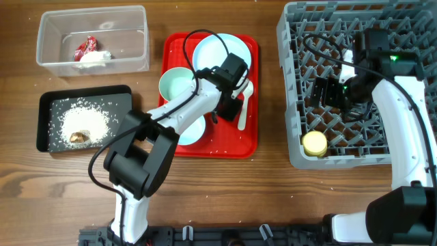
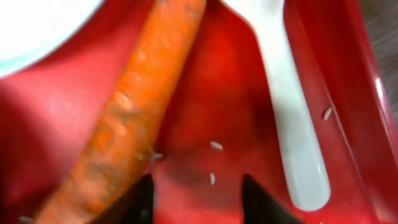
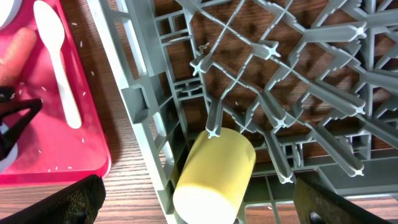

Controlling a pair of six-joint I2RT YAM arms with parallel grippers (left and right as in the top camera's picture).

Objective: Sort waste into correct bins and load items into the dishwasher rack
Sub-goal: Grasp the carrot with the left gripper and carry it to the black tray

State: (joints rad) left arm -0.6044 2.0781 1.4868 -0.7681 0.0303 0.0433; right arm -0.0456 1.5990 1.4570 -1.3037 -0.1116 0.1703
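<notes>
Setting: this is reading as a robotics lab bench staging a kitchen chore, not a working kitchen. Two arms, the left arm [image 1: 181, 106] and the right arm [image 1: 404, 116], are standing at the near edge of a wood-grain tabletop [image 1: 273, 184], their bases sitting by a black rail [image 1: 225, 236]. A loose black cable [image 1: 194, 31] is looping over the left arm. The rack [image 1: 293, 41] is sitting straight on the tabletop, wood showing through its lattice. A tub [image 1: 92, 11], a black tray [image 1: 44, 123] and a red tray [image 1: 225, 147] are lying on the same surface.
</notes>
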